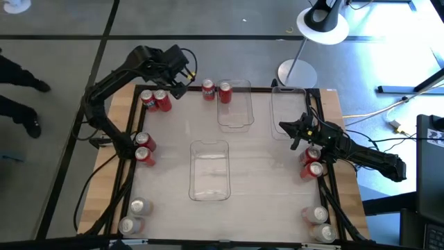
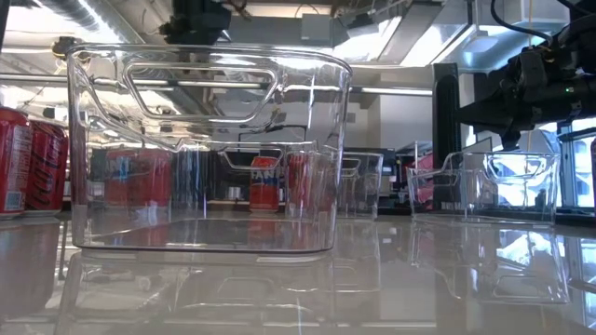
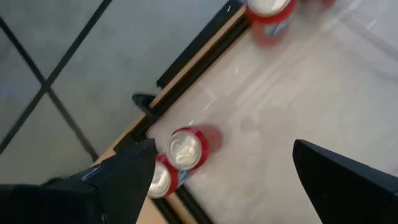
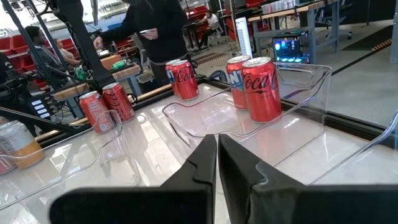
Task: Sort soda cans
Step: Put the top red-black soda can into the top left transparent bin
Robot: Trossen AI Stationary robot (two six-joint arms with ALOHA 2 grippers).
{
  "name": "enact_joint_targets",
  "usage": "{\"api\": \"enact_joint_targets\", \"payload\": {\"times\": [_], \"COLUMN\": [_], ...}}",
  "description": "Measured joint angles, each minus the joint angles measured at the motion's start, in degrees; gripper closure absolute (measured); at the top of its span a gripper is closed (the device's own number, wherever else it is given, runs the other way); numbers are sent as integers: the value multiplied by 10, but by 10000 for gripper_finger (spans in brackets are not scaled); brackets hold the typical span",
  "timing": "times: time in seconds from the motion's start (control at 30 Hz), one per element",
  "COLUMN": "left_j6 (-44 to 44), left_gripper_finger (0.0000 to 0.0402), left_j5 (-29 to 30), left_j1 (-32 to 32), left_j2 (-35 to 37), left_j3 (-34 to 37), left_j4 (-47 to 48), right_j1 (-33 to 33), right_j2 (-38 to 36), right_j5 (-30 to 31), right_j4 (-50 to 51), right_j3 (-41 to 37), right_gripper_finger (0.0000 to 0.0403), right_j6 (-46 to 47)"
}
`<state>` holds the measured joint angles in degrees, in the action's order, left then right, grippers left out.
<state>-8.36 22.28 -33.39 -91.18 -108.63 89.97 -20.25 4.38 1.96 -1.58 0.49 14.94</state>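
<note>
The left tool (image 1: 182,82) hangs wide open over two red cans (image 1: 157,101) at the counter's (image 1: 263,173) far-left corner, apparently lined up to take one. The right tool (image 1: 286,128), pinched shut and empty, waits beside a clear bin (image 1: 288,104); other cans stand in pairs around the edges.

The left arm is reaching up and bending over the table's far left corner, its left gripper (image 1: 179,82) pointing downward with fingers (image 3: 339,180) spread wide (nothing between them). The right arm is stretching in low from the right side, its right gripper (image 1: 284,127) pinched closed, empty.
</note>
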Motion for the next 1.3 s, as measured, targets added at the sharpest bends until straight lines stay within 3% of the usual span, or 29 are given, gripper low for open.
{"api": "enact_joint_targets", "payload": {"times": [0.43, 0.8, 1.3], "left_j6": [48, 60, 81], "left_gripper_finger": [39, 39, 39], "left_j5": [0, -5, -37], "left_j1": [-80, -139, -182], "left_j2": [17, 17, 17], "left_j3": [132, 262, 364], "left_j4": [-34, -131, -239], "right_j1": [0, 0, 0], "right_j2": [0, 0, 0], "right_j5": [0, 0, 1], "right_j4": [0, -1, -11], "right_j3": [0, 0, 0], "right_gripper_finger": [384, 384, 384], "right_j6": [0, 0, 0]}}
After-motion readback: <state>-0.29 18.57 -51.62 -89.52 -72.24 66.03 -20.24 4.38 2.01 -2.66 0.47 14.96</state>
